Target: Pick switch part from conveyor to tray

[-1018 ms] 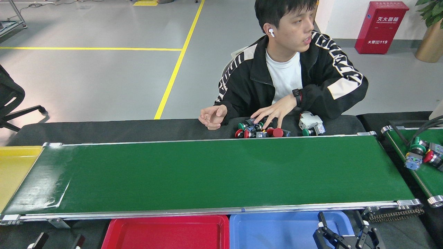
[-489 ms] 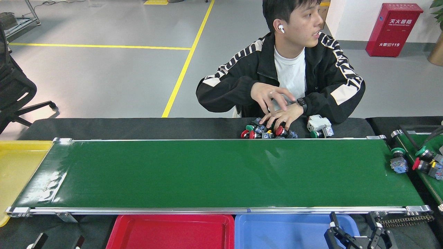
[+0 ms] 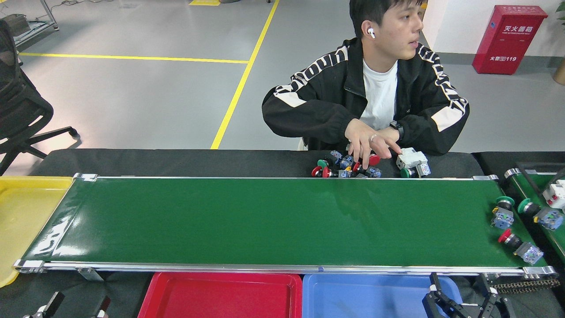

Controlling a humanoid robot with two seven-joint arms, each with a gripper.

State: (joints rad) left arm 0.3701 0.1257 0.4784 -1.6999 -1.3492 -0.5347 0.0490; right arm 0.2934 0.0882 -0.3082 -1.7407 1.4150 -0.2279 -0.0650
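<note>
Two round-capped switch parts (image 3: 503, 212) now on belt (image 3: 273, 221) — glossy.

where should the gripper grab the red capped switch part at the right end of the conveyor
Take the red-capped switch part across its dark middle barrel, between the wide red cap and the pale contact block, coming straight down from above. It lies on its side, slanted across the conveyor, so turn the jaws crosswise to that slant. The right gripper is nearest.

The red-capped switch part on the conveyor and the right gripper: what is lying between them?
Head view: between the red-capped switch part and right gripper lie only the conveyor's near rail and the blue tray's corner.
</note>
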